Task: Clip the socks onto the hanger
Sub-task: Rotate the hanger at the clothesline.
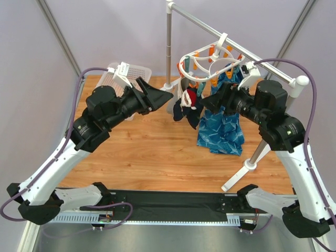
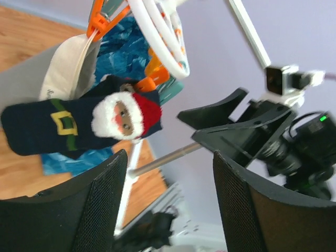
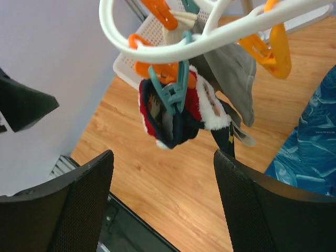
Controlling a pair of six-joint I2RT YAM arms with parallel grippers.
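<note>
The white slatted basket point(image 1: 137, 69) stands at the rear left of the wood-grain tabletop point(image 1: 152, 152). The left arm hides part of it. The walls are lilac. The socks point(image 1: 189, 107) hang pegged under the hanger point(image 3: 226, 38) on the grey rail point(image 1: 210, 27), beside a blue cloth point(image 1: 223, 131), their long axis dropping downward. The left pincer point(image 1: 160, 97) and right pincer point(image 1: 207, 101) both gape, released, flanking the socks.
</note>
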